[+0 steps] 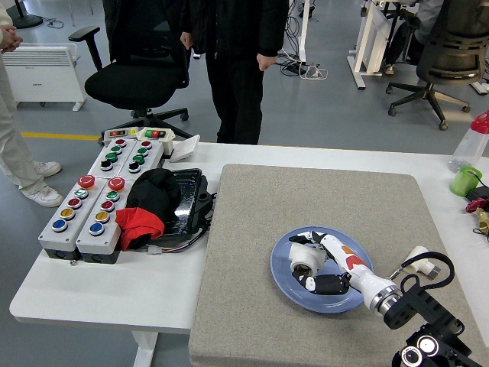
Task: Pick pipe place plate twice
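A blue plate (284, 277) lies on the grey mat (252, 222), right of centre. My right hand (309, 262) reaches in from the lower right and hovers over the plate's middle. Its white fingers (325, 284) are curled round a short white pipe piece (302, 255). I cannot tell whether the pipe touches the plate. A second white pipe piece (419, 259) lies on the mat to the right of the plate, partly behind my arm's black cable. My left arm is out of view.
Two grey button boxes (90, 200) and a black tray with black and red cloth (151, 205) sit on the table's left side. A green cup (464, 180) and a bottle (471, 140) stand at the right edge. People (237, 53) stand behind the table's far side.
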Robot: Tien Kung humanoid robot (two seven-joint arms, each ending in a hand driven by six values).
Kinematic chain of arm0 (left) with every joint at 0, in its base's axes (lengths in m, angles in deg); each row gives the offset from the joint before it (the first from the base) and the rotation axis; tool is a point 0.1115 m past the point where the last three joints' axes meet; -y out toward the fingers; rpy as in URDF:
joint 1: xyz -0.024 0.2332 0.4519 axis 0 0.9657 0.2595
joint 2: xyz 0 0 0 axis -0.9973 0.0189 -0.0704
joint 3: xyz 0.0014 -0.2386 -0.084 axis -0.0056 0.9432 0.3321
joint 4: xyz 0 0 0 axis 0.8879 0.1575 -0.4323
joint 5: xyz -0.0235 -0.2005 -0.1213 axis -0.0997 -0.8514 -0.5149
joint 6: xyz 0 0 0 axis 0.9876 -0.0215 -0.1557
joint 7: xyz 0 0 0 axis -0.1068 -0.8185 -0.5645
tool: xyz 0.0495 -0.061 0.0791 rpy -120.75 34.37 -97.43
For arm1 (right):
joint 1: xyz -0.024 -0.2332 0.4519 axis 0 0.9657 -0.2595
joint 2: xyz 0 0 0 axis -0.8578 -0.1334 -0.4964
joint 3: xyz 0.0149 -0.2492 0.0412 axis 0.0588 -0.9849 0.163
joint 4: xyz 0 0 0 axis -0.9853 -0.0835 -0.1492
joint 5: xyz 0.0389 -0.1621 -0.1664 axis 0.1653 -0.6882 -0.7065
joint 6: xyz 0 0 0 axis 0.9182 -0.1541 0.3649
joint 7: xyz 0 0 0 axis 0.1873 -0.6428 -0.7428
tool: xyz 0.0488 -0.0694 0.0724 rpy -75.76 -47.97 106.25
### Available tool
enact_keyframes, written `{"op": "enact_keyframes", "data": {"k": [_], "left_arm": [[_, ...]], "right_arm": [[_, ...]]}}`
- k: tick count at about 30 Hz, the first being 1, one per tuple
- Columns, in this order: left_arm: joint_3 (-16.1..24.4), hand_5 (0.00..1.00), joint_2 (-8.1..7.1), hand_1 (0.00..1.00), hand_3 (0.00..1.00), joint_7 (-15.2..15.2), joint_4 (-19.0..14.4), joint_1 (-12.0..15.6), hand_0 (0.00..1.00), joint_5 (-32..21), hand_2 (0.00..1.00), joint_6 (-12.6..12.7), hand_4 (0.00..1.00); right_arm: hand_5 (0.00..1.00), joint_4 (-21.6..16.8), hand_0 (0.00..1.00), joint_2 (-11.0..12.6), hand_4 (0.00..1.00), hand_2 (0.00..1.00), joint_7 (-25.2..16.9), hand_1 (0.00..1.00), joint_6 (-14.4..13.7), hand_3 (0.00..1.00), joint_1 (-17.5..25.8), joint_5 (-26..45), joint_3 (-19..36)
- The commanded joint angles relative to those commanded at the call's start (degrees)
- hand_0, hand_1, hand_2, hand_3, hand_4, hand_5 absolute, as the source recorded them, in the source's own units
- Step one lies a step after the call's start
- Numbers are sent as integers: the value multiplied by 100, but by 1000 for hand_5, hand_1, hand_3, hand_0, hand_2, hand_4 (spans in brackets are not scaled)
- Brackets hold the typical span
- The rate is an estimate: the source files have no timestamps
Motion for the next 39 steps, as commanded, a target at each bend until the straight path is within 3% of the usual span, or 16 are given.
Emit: {"op": "enact_keyframes", "data": {"k": [4,5,10,11,20,26,29,39], "left_arm": [[-13,998,2,624,570,-1,0,-5,655,-12,635,-1,406],[-14,998,2,624,570,-1,0,-4,655,-15,635,1,407],[-12,998,8,624,570,2,-1,-1,655,-10,635,-1,407],[-10,998,8,624,571,3,-1,-1,656,-10,634,-2,409],[-23,998,10,623,571,-3,1,5,656,-29,634,4,410],[-10,998,12,623,571,-10,6,2,656,-14,634,8,409],[9,998,13,623,571,-19,11,-2,656,11,634,8,410],[41,998,17,624,571,-29,20,-2,656,47,634,12,409]], "right_arm": [[37,138,448,-51,509,608,151,548,93,639,-79,-151,-90],[231,158,811,-61,711,879,169,781,119,839,-88,-153,-108],[231,236,811,-119,711,879,261,781,279,839,-142,-164,-230],[292,245,960,-126,768,998,273,903,294,998,-150,-175,-249],[293,255,987,-152,809,998,-137,905,-110,998,-89,-320,-230],[286,125,994,-118,812,998,-379,907,-324,998,-8,-266,43],[292,103,988,-47,816,998,-443,902,-413,998,49,-324,456],[280,883,988,204,809,998,-211,904,-339,997,212,-702,1723]]}}
